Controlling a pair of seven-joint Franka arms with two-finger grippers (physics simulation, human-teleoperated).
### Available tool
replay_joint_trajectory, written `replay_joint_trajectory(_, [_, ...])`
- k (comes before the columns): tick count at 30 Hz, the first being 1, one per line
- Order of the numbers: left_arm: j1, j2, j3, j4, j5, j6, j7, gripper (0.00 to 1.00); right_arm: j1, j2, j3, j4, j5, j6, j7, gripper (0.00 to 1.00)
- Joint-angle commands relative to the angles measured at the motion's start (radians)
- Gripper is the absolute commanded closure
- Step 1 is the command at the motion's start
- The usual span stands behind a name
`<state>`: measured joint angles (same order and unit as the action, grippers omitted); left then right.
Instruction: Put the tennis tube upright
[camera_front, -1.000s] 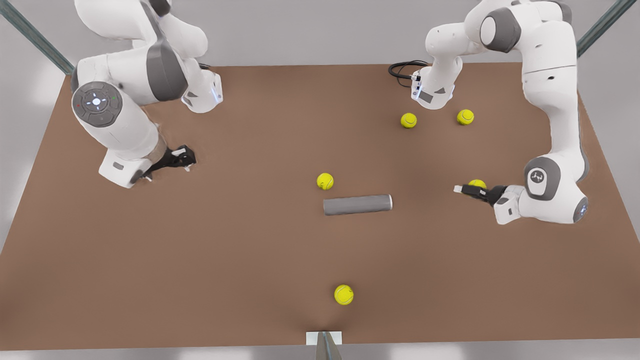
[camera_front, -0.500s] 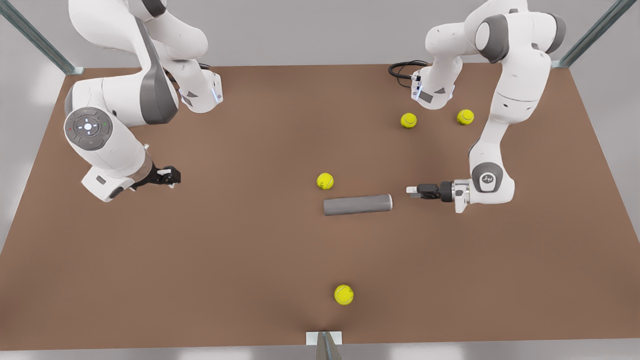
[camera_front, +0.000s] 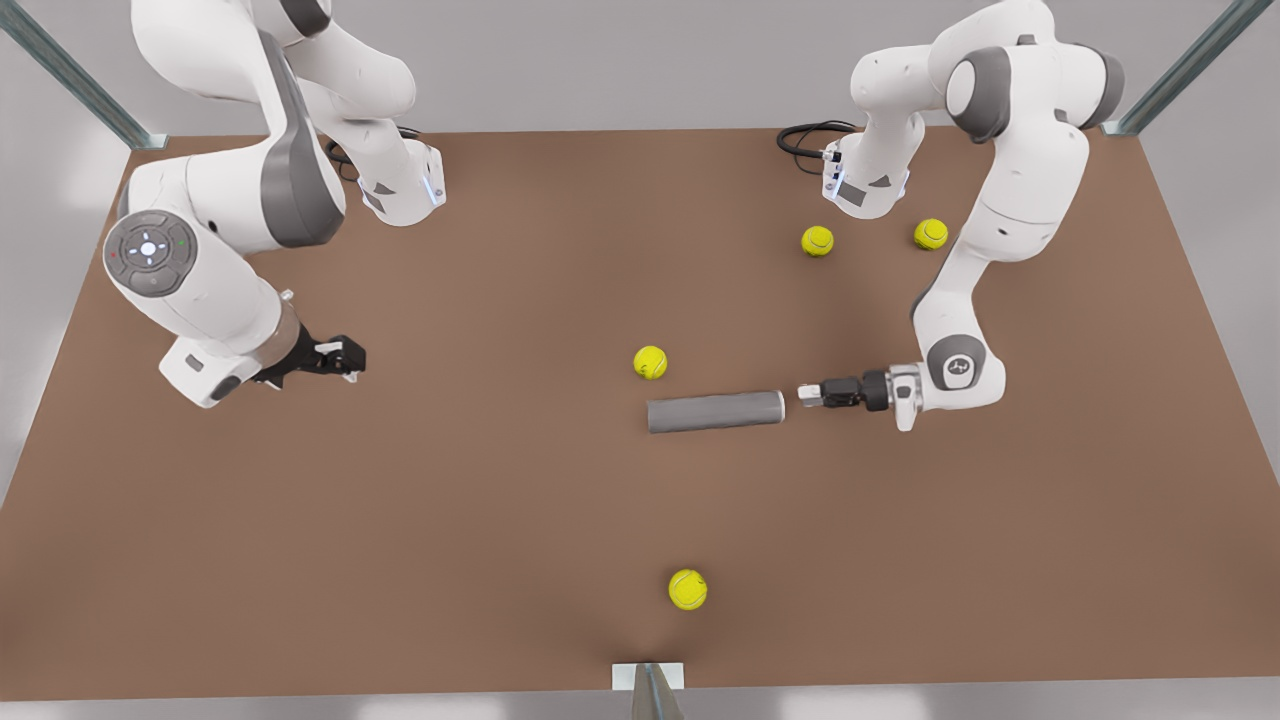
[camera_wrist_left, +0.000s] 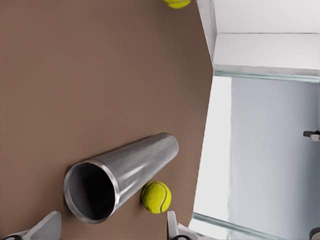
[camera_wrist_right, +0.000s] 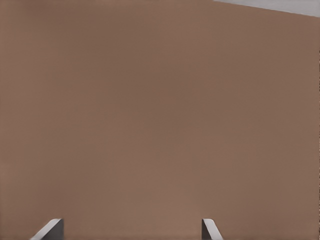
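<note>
**Tube lying flat, left gripper at its open mouth: roll and ball contact are the risks**

The tennis tube lies on its side on the brown table, a little right of centre in the front view, its long axis running left to right. Not yet upright.

The left gripper sits just beside the tube's right-hand end in the front view, level with it, apparently not touching. In the left wrist view the tube's open silvery mouth faces the camera, low and left of centre in the frame, with both fingertips spread wide on either side of it and nothing between them.

The right gripper waits at centre-left of the front view, well apart from the tube. Its wrist view shows the pads spread wide over bare table.

Risks, as judged:
- A cylinder on a flat top rolls freely. If one finger meets the rim first, the tube would likely roll or skid away.
- A tennis ball lies just beside the tube near its far end in the left wrist view. A finger closing on that side could strike it and nudge the tube.
- Pinching the thin rim only gives a short hold; while tipping up, the tube could swing or slip out.
- Released tilted, it would topple.
</note>
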<state>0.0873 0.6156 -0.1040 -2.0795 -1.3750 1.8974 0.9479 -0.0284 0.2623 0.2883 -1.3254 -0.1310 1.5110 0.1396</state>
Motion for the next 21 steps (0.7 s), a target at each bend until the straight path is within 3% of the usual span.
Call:
replay_joint_trajectory(1, [0.000,0.006,0.000,0.004,-0.035,0.002,0.000,0.00,0.001,0.000,0.000,0.000,-0.001,0.000,-0.002,0.00])
replay_joint_trajectory(21, [-0.023,0.056,-0.095,0.033,-0.173,0.054,-0.001,0.00,0.004,0.000,0.002,0.000,-0.002,-0.006,-0.002,0.00])
